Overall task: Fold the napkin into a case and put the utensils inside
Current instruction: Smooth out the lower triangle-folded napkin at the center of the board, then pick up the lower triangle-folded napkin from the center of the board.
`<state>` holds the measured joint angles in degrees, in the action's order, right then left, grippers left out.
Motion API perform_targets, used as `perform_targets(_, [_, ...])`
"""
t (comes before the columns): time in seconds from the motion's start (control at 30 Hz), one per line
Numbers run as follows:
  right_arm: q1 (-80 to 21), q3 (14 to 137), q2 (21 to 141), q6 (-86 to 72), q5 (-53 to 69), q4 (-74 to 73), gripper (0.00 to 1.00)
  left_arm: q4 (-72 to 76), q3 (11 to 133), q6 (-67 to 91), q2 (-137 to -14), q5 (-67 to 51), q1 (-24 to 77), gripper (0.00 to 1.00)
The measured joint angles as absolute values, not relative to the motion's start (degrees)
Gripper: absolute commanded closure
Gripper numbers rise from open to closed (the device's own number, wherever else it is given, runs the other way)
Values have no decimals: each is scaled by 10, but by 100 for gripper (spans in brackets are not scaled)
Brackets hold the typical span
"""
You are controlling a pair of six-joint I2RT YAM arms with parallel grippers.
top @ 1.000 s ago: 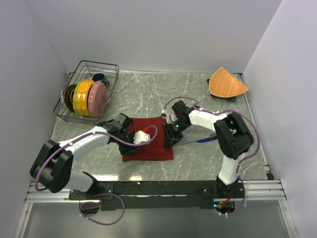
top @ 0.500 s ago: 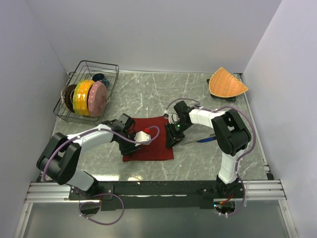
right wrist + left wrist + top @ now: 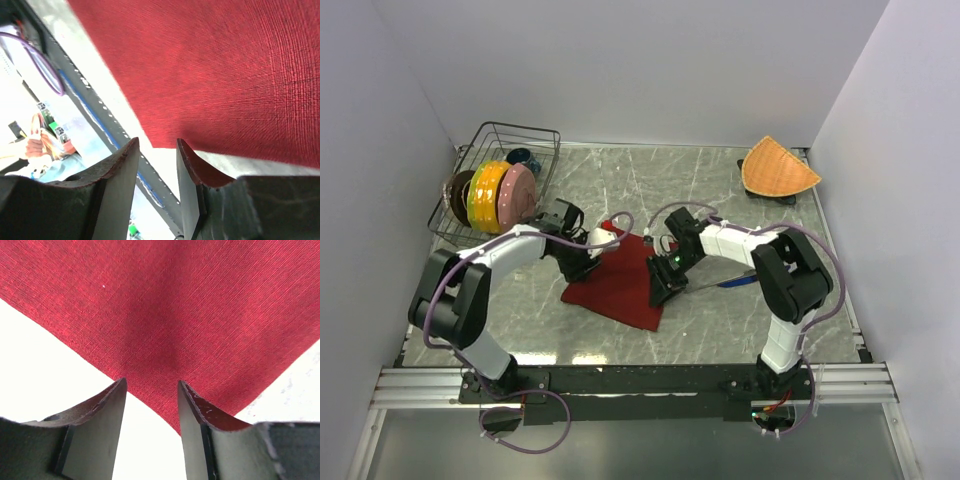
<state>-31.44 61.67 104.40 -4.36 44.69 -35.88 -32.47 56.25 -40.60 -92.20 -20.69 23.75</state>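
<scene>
Napkin on table, skewed, between both arms. Left fingers apart, tips over napkin corner. Right fingers apart at napkin edge. Knife just right of napkin.

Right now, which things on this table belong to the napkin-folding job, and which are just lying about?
For the job: red napkin, blue knife; the fork I cannot make out.
Lying about: wire rack, plates in it, orange woven mat.
</scene>
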Motion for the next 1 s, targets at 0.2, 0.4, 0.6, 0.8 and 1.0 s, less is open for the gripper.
perform_targets(0.2, [-312, 646, 1006, -34, 443, -361, 51, -339, 555, -406, -890, -236, 231, 41])
perform_targets(0.4, [-312, 646, 1000, -29, 434, -362, 52, -309, 453, -453, -765, -251, 231, 36])
perform_targets(0.6, [-312, 667, 1026, -28, 427, -361, 54, -244, 358, -500, -708, -238, 255, 36])
perform_targets(0.8, [-312, 691, 1058, -31, 425, -352, 56, -173, 296, -531, -679, -209, 297, 37])
perform_targets(1.0, [-316, 709, 1081, -44, 426, -342, 57, -115, 276, -561, -676, -193, 328, 39])
